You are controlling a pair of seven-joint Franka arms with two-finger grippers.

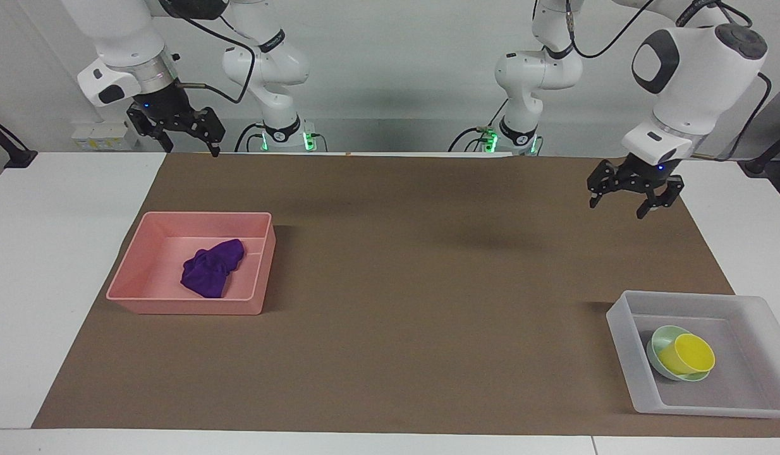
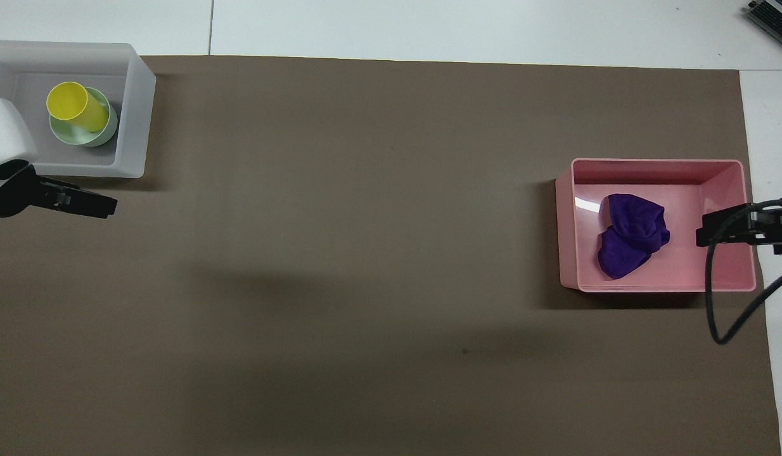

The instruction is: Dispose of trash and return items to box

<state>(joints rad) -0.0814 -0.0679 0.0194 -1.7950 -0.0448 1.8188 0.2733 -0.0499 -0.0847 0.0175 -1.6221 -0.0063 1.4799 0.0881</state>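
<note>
The yellow cup [image 1: 690, 354] lies tilted in the mint-green bowl [image 1: 658, 341], inside the translucent box [image 1: 622, 335] at the left arm's end of the table. Both show in the overhead view too: the cup [image 2: 71, 104], the bowl [image 2: 109, 128], the box [image 2: 137, 107]. My left gripper [image 1: 617, 207] is open and empty, raised over the brown mat beside the box, as the overhead view [image 2: 106, 206] also shows. The purple cloth wad [image 1: 210, 268] [image 2: 628, 234] lies in the pink tray [image 1: 188, 307]. My right gripper [image 1: 193, 151] is open and empty, held high, and it waits.
A brown mat [image 1: 428, 284] covers most of the white table. In the overhead view the right gripper [image 2: 703, 234] overlaps the pink tray's [image 2: 657, 171] end wall, with its black cable hanging beside it. Nothing else stands on the mat.
</note>
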